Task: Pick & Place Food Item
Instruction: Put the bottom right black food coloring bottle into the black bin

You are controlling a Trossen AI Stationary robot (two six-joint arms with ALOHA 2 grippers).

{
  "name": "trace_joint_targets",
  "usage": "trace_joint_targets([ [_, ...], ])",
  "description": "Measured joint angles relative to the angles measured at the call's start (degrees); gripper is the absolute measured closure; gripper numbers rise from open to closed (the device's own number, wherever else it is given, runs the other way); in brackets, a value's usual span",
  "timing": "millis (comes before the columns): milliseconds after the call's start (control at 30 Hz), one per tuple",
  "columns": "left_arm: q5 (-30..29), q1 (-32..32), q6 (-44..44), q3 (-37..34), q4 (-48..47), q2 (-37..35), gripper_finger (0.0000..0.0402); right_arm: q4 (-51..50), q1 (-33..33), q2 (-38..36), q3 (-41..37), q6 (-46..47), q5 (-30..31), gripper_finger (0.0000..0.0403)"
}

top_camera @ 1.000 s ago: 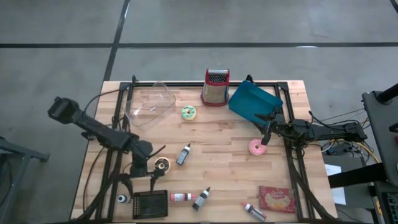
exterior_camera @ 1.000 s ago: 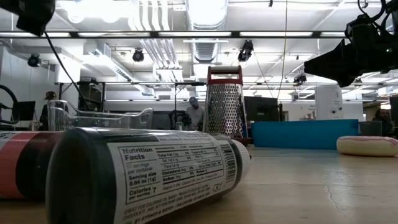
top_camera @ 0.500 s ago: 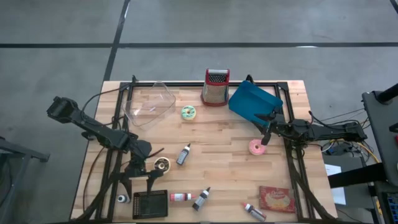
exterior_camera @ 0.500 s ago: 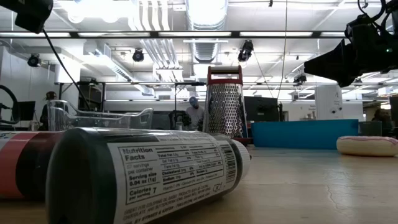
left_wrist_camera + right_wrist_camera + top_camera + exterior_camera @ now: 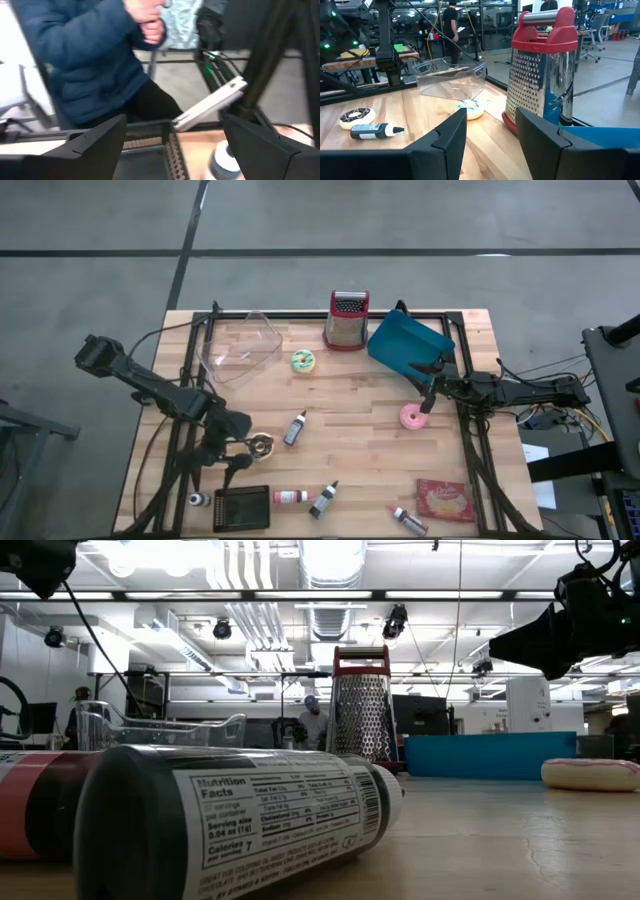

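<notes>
A pink-iced donut [image 5: 411, 417] lies flat on the wooden table at the right; it also shows in the low view [image 5: 590, 773]. My right gripper [image 5: 428, 385] is open and empty, just off the donut's far right side and above the table [image 5: 492, 135]. A brown-and-white donut [image 5: 261, 444] lies at the near left. My left gripper [image 5: 240, 452] is open and empty beside that donut, facing the table's near edge [image 5: 172, 150]. A green-and-white donut [image 5: 303, 360] lies near the far middle.
A red-topped grater [image 5: 346, 320], a blue tray [image 5: 408, 344] and a clear container [image 5: 240, 345] stand along the far edge. Small bottles [image 5: 295, 427], a black tray [image 5: 241, 507] and a wafer pack [image 5: 446, 498] lie nearer. A person in a blue jacket [image 5: 95, 60] stands beyond the near edge.
My left gripper has moved a little toward the table's left edge and turned beside the brown-and-white donut. The donuts have stayed in place.
</notes>
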Motion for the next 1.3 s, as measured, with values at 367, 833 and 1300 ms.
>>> trace_joint_targets([
  [367,-3.41,-0.29,15.07,2.15,-11.66,1.47,0.0062,0.0,0.01,0.0,0.0,0.0,-0.01,0.0239],
  [833,3.26,-1.25,26.08,-0.66,-15.34,7.27,0.0062,0.0,0.0,-0.02,0.01,0.0,0.0,0.0239],
  [1300,4.21,-1.93,30.62,-4.64,-5.24,16.78,0.0062,0.0,-0.01,-0.01,0.01,0.0,0.01,0.0239],
])
